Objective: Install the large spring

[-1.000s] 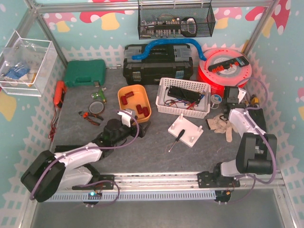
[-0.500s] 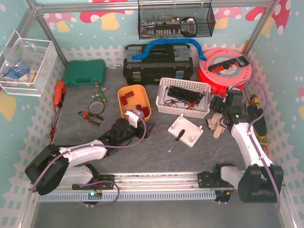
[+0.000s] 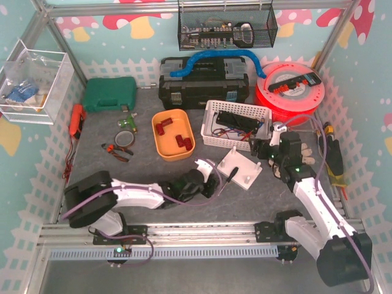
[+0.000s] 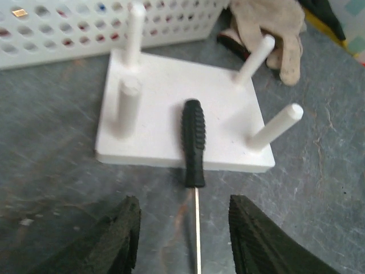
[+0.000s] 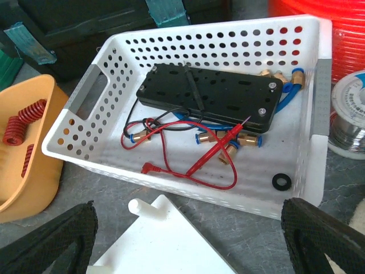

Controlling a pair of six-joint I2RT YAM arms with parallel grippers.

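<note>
Both jaw pairs apart; springs off at 10–11 o'clock.

At the left gripper [image 4: 183, 220] jaws are held apart, with the shaft of the black-handled screwdriver [image 4: 193, 140] between them, untouched; its handle is laid at 12 o'clock on the white four-peg plate [image 4: 165, 108]. At the right gripper [image 5: 188, 242] jaws are spread wide, nothing held, the white perforated basket [image 5: 188, 51] faced. Red coil springs [image 3: 182, 141] are seen in the orange plastic tray [image 3: 166, 147], 10–11 o'clock from the left jaws and 9 o'clock from the right in the top view; the left arm is judged nearer. Nearest spring's axis: roughly 11-to-5. The large one cannot be singled out.

Both arms [image 3: 141, 196] extended (fingers [image 4: 122, 240] parted)
</note>
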